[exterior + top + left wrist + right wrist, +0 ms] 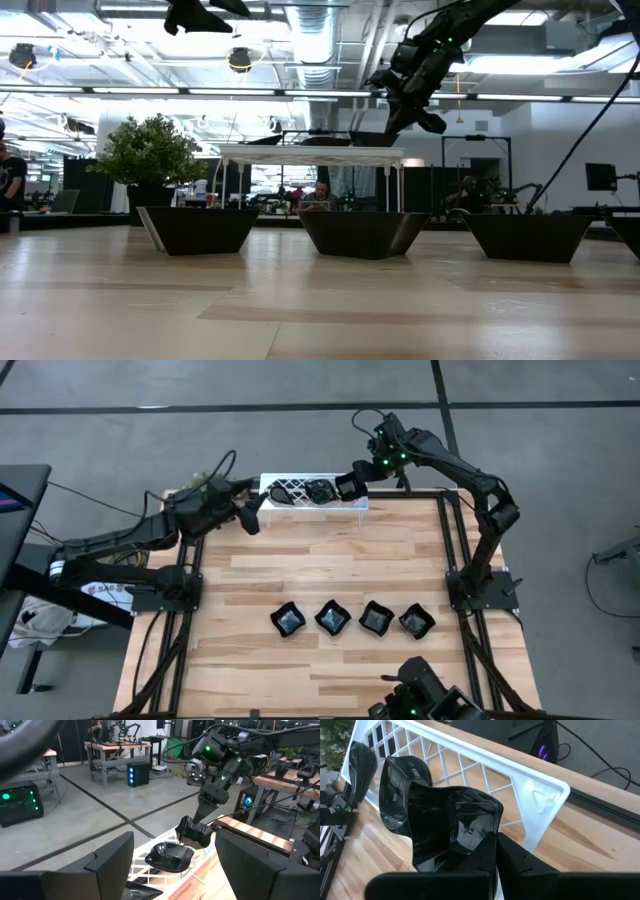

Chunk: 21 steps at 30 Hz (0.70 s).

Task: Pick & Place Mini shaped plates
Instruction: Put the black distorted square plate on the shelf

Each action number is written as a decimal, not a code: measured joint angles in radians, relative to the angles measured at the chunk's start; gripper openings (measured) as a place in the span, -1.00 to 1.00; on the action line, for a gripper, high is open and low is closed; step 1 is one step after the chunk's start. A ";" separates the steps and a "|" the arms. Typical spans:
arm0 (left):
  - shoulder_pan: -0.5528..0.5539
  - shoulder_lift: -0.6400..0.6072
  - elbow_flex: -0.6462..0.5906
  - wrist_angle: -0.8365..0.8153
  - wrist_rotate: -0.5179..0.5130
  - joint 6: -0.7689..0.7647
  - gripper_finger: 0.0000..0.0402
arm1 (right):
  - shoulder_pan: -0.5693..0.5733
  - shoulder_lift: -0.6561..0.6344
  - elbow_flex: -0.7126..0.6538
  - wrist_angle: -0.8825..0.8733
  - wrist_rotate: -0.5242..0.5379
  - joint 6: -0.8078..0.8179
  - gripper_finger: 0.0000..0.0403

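Four wavy-edged square black plates (288, 620) (332, 617) (376, 617) (416, 622) sit in a row on their bases near the table's near edge. The white lattice rack (355, 502) stands at the far edge. It carries a leaf-like bowl (318, 491) (170, 856) and a slim teardrop dish (284, 490). My right gripper (354, 484) (200, 827) is over the rack's right end, shut on another wavy square plate (452, 827). My left gripper (250, 512) (172, 842) hovers open and empty by the rack's left end. My right gripper pinches the wavy square plate by one edge of its rim (482, 837) between its two fingers. The fingers slant down from the far right. The plate is tilted, hanging below the fingertips over the rack's right end (195, 834). Whether it touches the lattice I cannot tell.
A small green potted plant (150, 150) stands at the table's far left corner, behind my left arm. Bare wood (330, 560) lies between the rack and the row of plates. The room beyond holds benches, equipment and people.
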 joint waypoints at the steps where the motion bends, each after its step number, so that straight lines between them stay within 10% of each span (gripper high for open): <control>1: 0.000 -0.004 -0.001 0.001 0.000 0.002 0.41 | 0.000 0.000 0.000 0.000 0.000 0.000 -1.00; 21: -0.002 -0.004 -0.002 0.013 0.001 0.024 0.41 | 0.000 0.000 0.000 0.011 0.031 -0.027 -1.00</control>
